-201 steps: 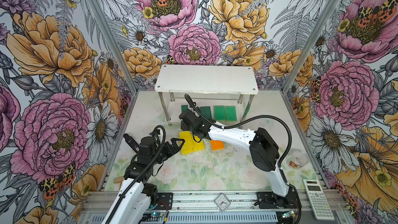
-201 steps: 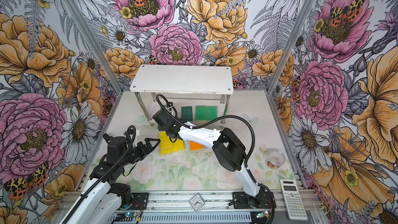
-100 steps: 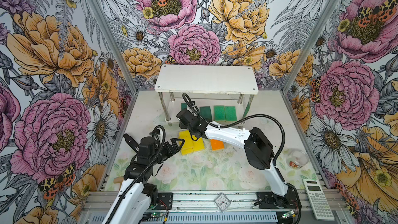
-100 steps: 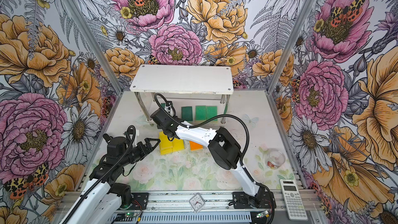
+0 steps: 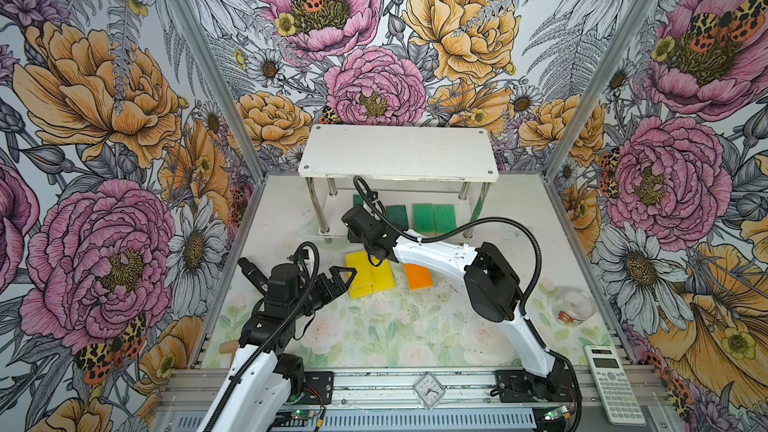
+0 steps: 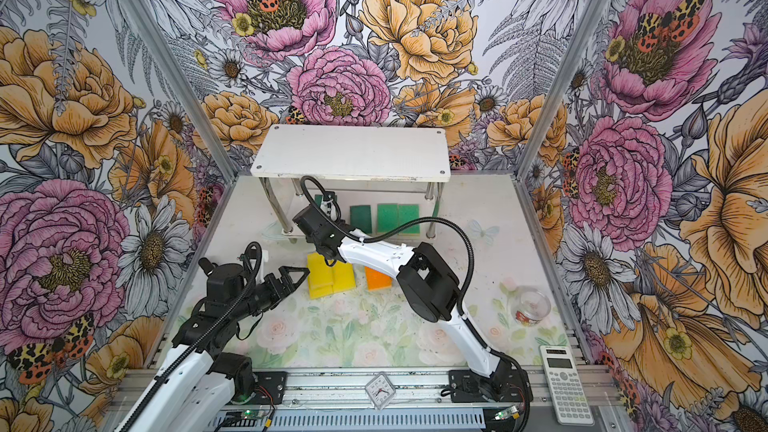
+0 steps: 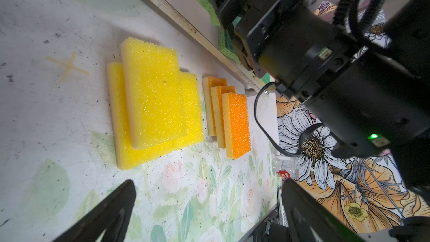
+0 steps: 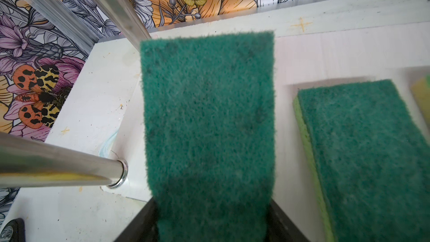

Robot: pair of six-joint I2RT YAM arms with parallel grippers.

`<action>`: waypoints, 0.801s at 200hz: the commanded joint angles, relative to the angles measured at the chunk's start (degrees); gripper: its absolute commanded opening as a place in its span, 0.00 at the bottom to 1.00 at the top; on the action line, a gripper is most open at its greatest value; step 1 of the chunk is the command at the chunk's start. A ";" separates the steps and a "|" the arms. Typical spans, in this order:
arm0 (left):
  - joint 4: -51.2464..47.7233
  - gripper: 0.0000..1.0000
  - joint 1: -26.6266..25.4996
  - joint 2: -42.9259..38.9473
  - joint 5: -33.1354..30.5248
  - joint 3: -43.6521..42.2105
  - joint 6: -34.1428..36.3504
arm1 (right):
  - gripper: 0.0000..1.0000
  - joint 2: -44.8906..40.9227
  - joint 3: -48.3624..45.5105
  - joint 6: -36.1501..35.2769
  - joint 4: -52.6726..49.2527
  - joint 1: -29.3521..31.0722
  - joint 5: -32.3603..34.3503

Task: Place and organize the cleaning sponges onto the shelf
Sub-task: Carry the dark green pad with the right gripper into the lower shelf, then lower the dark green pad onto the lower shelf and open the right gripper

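The shelf (image 5: 399, 151) stands at the back of the table. On its lower board (image 8: 325, 54) lie a dark green sponge (image 5: 396, 217) and two lighter green sponges (image 5: 434, 217). My right gripper (image 8: 211, 219) is shut on another dark green sponge (image 8: 209, 124). It holds that sponge over the lower board's left end, between the chrome legs, beside the lying dark green one (image 8: 367, 154). Yellow sponges (image 5: 368, 280) lie overlapped on the table, with an orange stack (image 7: 237, 124) beside them. My left gripper (image 5: 341, 280) is open and empty, just left of the yellow sponges (image 7: 153, 94).
Chrome shelf legs (image 8: 60, 166) stand close on the held sponge's left side. A glass jar (image 5: 571, 305) sits at the table's right side. A calculator (image 5: 614, 380) and a small clock (image 5: 429, 388) lie on the front rail. Flowered walls close in three sides.
My right arm has reached slightly deeper under the shelf's top board with the green sponge. The left arm has not moved.
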 commanded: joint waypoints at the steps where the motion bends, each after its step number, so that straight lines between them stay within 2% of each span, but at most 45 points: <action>1: 0.06 0.99 0.26 -0.21 0.64 0.20 0.99 | 0.65 2.43 2.26 -0.40 0.87 -0.51 1.50; 160: 0.10 0.99 0.34 0.25 0.63 0.20 1.15 | 0.67 7.11 5.73 -0.14 0.18 -2.19 0.24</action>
